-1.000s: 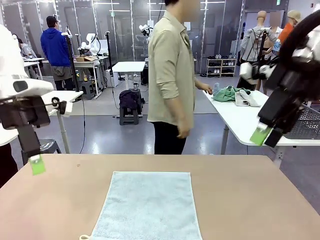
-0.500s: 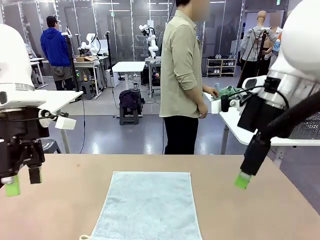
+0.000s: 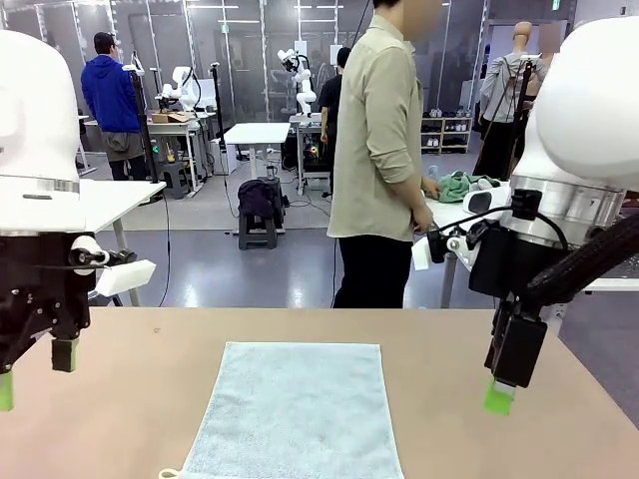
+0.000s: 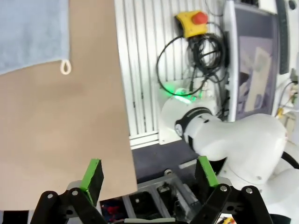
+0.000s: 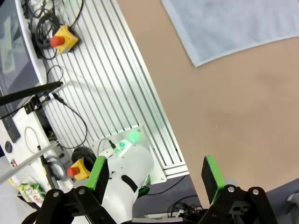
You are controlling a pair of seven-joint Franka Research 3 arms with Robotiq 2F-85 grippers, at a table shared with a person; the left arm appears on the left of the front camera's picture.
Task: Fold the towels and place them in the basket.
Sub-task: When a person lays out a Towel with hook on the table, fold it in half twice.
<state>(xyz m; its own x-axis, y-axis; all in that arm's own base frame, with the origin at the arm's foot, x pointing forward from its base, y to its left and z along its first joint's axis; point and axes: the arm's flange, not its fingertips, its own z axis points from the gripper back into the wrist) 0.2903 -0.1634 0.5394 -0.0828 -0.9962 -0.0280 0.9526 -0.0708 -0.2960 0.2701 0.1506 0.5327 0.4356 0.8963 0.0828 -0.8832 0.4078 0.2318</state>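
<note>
Folding is not yet begun: the towel lies flat on the bench, flanked by the left tool and right tool, both wide open and empty. Next, probably: pinch its corners.

Bright, even light from ceiling strips at twelve o'clock; faint, soft shadows on the table; focus sharp; wrist views bow slightly at the edges.
</note>
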